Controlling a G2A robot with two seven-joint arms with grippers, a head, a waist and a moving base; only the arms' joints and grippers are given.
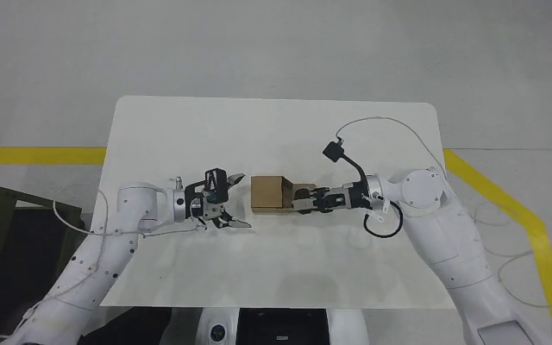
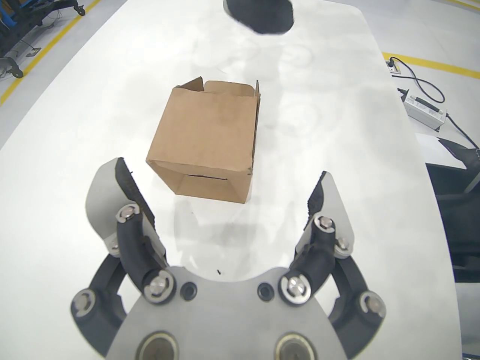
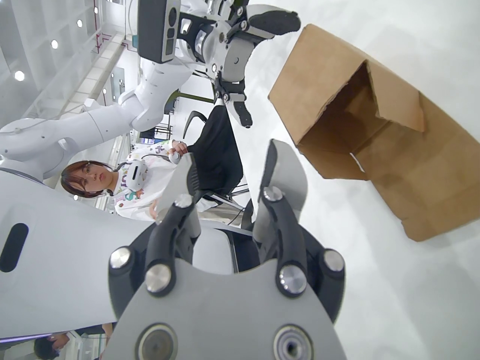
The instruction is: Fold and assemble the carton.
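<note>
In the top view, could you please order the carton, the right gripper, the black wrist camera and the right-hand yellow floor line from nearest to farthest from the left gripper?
1. carton, just ahead of the open left gripper.
2. right gripper, at the carton's far end.
3. black wrist camera, on the right arm.
4. yellow floor line, far right.

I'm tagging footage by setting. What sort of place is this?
Most likely a robotics lab or test hall: a white table on a bare grey floor marked with yellow tape lines, wheeled equipment stands at the edge, and a power supply cabled on the floor.
</note>
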